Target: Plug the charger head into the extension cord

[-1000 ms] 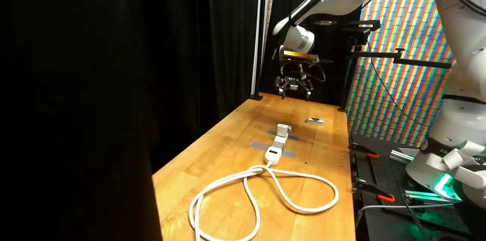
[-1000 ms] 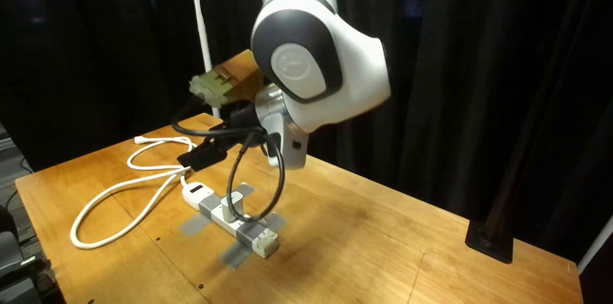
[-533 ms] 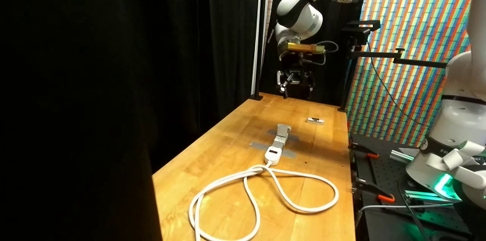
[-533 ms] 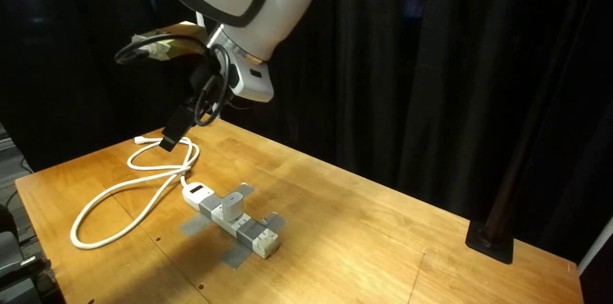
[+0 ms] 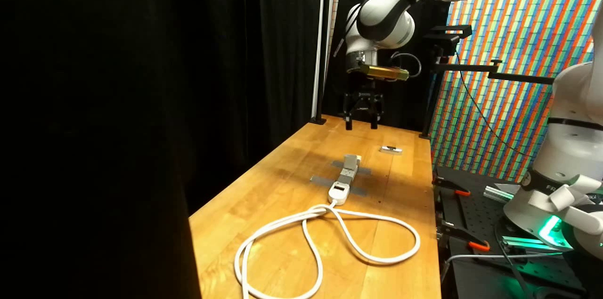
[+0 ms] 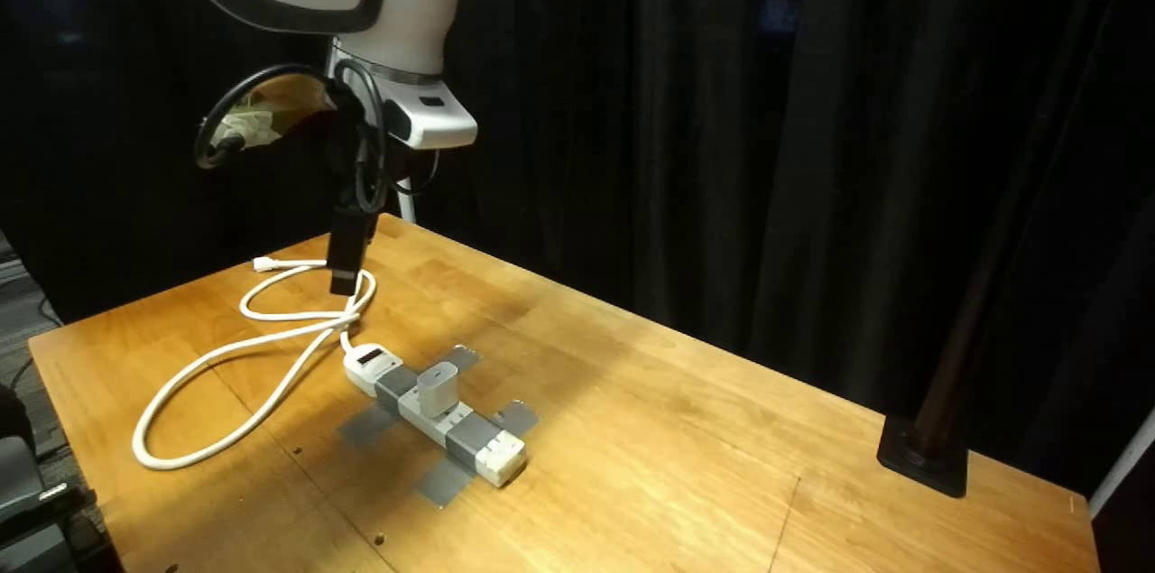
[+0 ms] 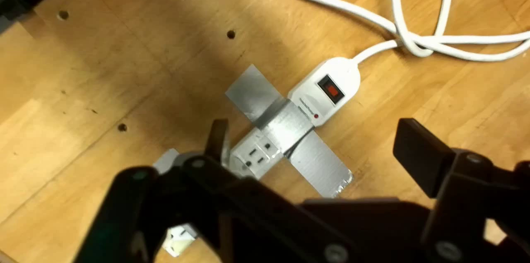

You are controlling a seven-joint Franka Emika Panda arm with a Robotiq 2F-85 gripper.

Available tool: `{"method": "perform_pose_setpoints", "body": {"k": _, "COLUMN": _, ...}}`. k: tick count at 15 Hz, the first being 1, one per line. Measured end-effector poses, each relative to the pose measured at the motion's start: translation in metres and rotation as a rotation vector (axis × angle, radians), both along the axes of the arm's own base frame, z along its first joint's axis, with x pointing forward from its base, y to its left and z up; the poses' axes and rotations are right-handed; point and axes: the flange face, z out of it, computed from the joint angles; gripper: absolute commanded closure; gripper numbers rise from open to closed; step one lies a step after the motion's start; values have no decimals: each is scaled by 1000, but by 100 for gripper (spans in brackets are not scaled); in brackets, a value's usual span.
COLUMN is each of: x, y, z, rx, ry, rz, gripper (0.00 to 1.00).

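Two black fingers (image 7: 421,157) stood well apart on my gripper (image 5: 361,125), jaws wide, pointing down in the air above the wooden table (image 6: 686,465). I had the charger head (image 6: 438,389) in both exterior views: it stood upright on the socket block (image 6: 456,420) of the extension cord (image 6: 363,372), touching its top between two bands of grey tape (image 6: 474,438). How deep it sat I couldn't tell from my end. My wrist view looked down between those fingers at the cord's switch end, where a red rocker switch (image 7: 331,90) showed in its dark frame and strips of tape reached out across the wood on either side. Outlet slots (image 7: 256,155) lay just past the tape; one finger covered part of the block beyond them. The white cable (image 7: 476,39) ran out from the switch end and lay in big loops that crossed over themselves; in an exterior view its white end piece (image 6: 263,264) showed near the table's far edge. A small silvery object (image 5: 391,150) lay apart from the block.
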Motion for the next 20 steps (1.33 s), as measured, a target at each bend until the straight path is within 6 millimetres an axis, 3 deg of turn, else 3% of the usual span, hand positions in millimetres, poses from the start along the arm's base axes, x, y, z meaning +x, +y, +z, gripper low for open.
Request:
{"method": "perform_pose_setpoints", "body": {"k": 4, "x": -2, "y": 3, "z": 14, "rx": -25, "ry": -163, "rz": 71, "gripper": 0}}
{"method": "perform_pose_setpoints", "body": {"k": 9, "x": -10, "y": -1, "z": 24, "rx": -22, "ry": -179, "rz": 73, "gripper": 0}}
{"method": "perform_pose_setpoints", "body": {"k": 10, "x": -10, "y": -1, "z": 23, "rx": -22, "ry": -177, "rz": 73, "gripper": 25}}
{"method": "perform_pose_setpoints", "body": {"k": 11, "x": -10, "y": -1, "z": 21, "rx": -22, "ry": -172, "rz": 78, "gripper": 26}}
{"method": "perform_pose_setpoints", "body": {"k": 19, "x": -4, "y": -15, "z": 1, "rx": -211, "ry": -161, "rz": 93, "gripper": 89}}
{"method": "perform_pose_setpoints", "body": {"k": 20, "x": 0, "y": -17, "z": -3, "rx": -242, "ry": -176, "rz": 85, "gripper": 93}}
